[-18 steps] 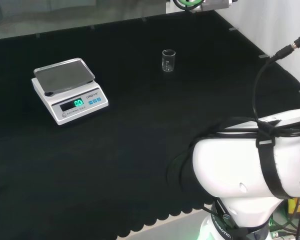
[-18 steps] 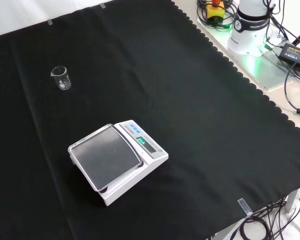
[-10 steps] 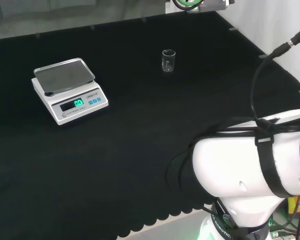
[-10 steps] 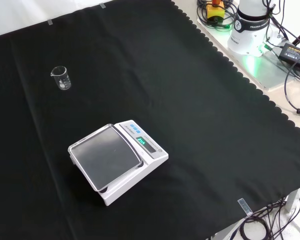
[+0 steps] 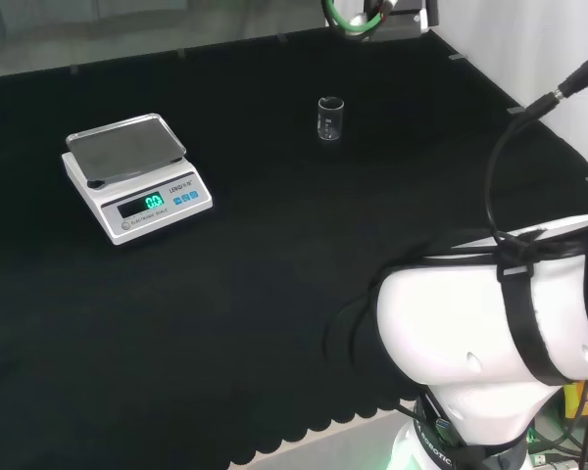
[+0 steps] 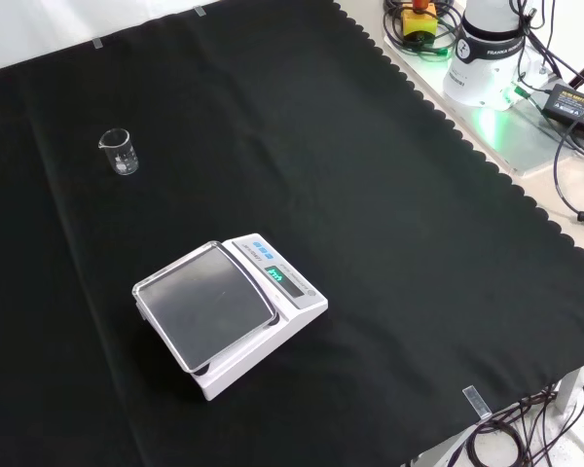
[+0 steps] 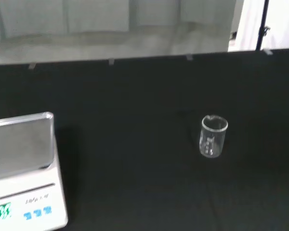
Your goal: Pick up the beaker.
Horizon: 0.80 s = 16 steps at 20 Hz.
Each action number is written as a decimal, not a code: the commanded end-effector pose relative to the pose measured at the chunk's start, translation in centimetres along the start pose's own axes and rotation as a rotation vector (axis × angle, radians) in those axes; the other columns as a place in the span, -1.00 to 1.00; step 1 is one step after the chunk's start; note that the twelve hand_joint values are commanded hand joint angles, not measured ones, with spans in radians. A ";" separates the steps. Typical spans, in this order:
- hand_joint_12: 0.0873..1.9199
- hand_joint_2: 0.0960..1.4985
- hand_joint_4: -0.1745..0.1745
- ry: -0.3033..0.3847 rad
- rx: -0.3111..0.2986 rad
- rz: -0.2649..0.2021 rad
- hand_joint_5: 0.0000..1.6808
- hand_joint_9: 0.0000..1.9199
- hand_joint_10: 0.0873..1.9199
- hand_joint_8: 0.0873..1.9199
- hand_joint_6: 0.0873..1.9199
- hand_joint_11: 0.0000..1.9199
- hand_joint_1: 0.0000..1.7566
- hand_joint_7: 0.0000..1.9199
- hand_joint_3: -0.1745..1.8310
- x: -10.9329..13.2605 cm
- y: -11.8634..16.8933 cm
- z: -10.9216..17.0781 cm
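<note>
Since the earlier head-view frames, the arm's large white link [image 5: 500, 313] sits slightly shifted at the lower right, and the part with green cabling [image 5: 372, 15] at the top edge reaches further into view; beaker and scale have not moved. Beaker [image 5: 330, 118] — small, clear glass, upright, apparently empty — stands alone on the black cloth [image 5: 274, 245], toward 1 o'clock from the cloth's centre in the head view. In the front view the same beaker [image 6: 120, 152] stands toward 10 o'clock, with its spout turned to that view's left. Scale [image 5: 135, 177] — white body, grey weighing plate, lit green display — stands at about 9 o'clock in the head view, well apart from the beaker. In the front view the scale [image 6: 229, 313] lies at roughly 7 o'clock from centre, the beaker at about 11 o'clock from it. The wrist view takes in the beaker [image 7: 213, 136] upright on bare cloth, and a corner of the scale [image 7: 24, 168] well apart from it. Nothing touches the beaker. Hand state: cannot tell. The arm's base [image 6: 492, 49] stands off the cloth at 2 o'clock in the front view, among cables.
</note>
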<state>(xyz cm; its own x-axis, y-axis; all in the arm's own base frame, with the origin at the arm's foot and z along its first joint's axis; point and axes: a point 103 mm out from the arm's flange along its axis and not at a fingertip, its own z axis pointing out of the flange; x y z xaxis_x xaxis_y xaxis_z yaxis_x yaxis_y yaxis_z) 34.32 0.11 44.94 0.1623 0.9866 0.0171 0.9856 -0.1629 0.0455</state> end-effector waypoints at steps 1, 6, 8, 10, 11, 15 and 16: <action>0.52 0.36 -0.51 0.010 -0.132 0.058 -0.64 -0.98 -0.36 -0.53 -1.00 -1.00 -0.72 -0.95 -0.69 -2.6 7.6 9.0; 0.53 0.36 -0.52 -0.056 -0.201 0.031 -0.64 -1.00 -0.25 -0.35 -1.00 -1.00 -0.72 -1.00 -0.70 -5.8 12.6 12.6; 0.54 0.35 -0.52 -0.053 -0.170 0.033 -0.64 -1.00 -0.23 -0.33 -1.00 -1.00 -0.71 -1.00 -0.70 -7.1 14.6 14.0; 0.55 0.35 -0.52 -0.031 -0.118 0.053 -0.63 -1.00 -0.21 -0.31 -1.00 -1.00 -0.70 -1.00 -0.70 -8.4 16.8 15.6; 0.55 0.34 -0.52 -0.017 -0.089 0.061 -0.63 -1.00 -0.21 -0.31 -1.00 -1.00 -0.70 -1.00 -0.70 -9.0 18.0 16.5; 0.57 0.34 -0.53 0.004 -0.010 0.090 -0.62 -1.00 -0.19 -0.28 -1.00 -1.00 -0.70 -1.00 -0.71 -10.0 22.2 19.9; 0.57 0.34 -0.53 0.014 0.013 0.098 -0.62 -1.00 -0.19 -0.28 -1.00 -1.00 -0.70 -1.00 -0.71 -10.1 23.2 20.8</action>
<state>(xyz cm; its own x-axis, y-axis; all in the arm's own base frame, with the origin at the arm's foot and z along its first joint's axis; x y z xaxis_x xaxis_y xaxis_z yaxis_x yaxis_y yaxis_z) 48.66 -6.81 32.77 0.2104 0.9776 0.0096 0.9586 -0.2082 0.1942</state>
